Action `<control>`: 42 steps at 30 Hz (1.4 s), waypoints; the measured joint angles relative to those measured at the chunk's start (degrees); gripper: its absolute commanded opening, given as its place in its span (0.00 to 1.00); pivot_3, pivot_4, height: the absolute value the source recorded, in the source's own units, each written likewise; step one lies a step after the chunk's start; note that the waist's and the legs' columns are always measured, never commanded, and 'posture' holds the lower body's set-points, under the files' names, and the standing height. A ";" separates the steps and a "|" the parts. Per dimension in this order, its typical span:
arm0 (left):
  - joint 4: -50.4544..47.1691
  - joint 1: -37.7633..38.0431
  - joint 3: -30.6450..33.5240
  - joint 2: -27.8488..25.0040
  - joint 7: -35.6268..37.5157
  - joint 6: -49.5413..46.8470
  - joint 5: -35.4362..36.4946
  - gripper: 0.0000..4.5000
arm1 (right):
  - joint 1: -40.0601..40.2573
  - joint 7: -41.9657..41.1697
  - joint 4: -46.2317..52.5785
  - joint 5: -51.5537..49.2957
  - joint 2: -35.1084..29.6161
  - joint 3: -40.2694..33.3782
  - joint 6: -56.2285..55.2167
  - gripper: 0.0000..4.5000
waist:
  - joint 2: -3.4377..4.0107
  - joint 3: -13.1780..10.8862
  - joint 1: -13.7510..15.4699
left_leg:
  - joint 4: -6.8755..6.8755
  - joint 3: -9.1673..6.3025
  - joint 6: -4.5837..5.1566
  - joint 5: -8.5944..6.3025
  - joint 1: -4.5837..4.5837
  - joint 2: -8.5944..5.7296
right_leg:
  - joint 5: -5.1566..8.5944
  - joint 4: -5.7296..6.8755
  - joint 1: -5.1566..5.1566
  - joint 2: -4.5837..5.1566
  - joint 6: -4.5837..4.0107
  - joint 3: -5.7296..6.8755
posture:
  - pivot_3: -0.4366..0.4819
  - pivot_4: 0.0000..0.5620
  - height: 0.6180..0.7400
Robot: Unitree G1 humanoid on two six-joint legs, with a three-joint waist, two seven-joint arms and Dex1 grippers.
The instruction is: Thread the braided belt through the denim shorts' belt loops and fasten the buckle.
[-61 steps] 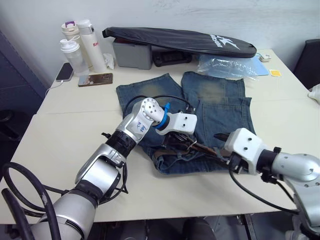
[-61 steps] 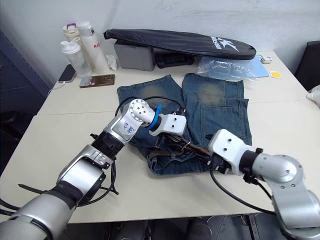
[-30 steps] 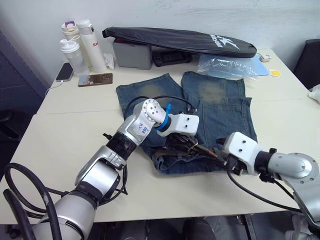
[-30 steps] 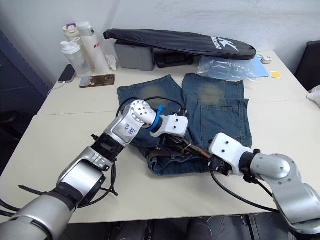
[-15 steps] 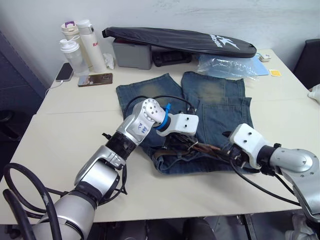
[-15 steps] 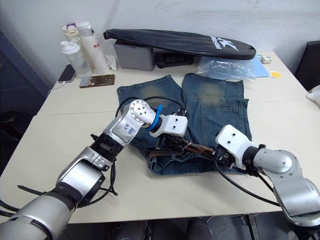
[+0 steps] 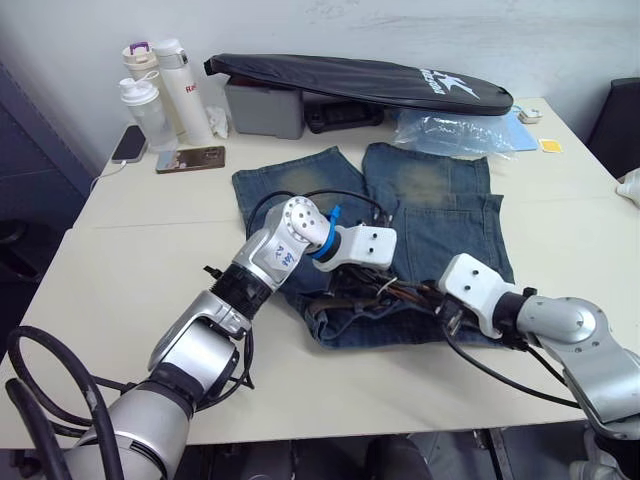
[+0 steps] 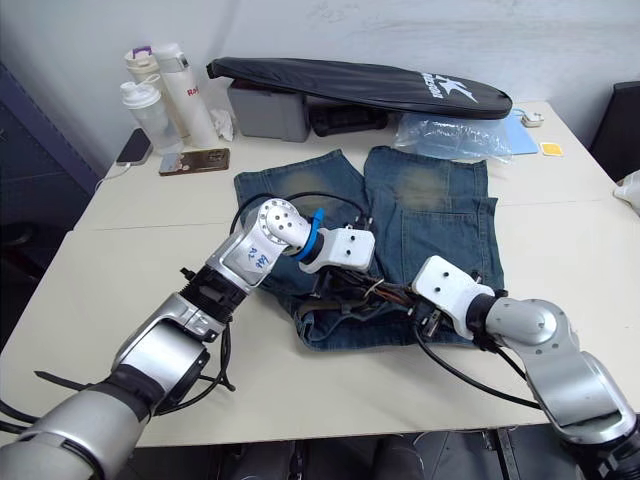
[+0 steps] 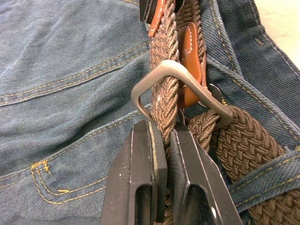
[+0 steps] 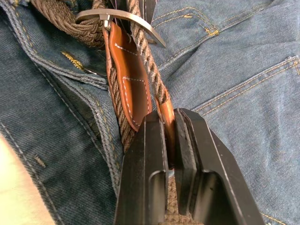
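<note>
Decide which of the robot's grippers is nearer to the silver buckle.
Left. The left gripper pinches the braided belt right at the buckle; the right gripper clamps the belt's reddish tip further along the strap from it.

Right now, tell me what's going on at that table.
The robot is fastening a braided belt on denim shorts spread on the table. At the waistband, the left gripper pinches the braid just short of the silver buckle, and the right gripper grips the reddish-brown tip. The strap passes through the buckle frame; whether the prong is seated I can't tell.
</note>
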State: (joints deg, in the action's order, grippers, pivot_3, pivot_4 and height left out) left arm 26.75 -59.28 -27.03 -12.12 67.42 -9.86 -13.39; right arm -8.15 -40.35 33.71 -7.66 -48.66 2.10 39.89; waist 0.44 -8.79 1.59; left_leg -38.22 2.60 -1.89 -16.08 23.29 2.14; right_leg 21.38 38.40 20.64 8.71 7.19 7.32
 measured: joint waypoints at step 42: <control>-23.89 12.65 7.87 -11.16 0.11 -36.00 22.32 0.01 | -1.42 -2.65 -3.61 2.03 -0.75 1.37 -3.61 0.00 | 0.12 0.11 -0.14 | 0.03 0.04 -0.02 0.01 -0.05 0.03 | 0.00 0.05 0.02 -0.04 0.00 -0.09 | 0.48 0.27 0.22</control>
State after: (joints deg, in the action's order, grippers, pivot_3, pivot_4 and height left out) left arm 2.86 -46.63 -19.16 -23.28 67.53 -45.86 8.93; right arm -9.58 -43.00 30.10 -5.64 -49.41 3.46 36.28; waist 0.56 -8.68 1.45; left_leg -38.19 2.64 -1.90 -16.07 23.24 2.17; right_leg 21.38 38.45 20.65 8.67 7.18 7.22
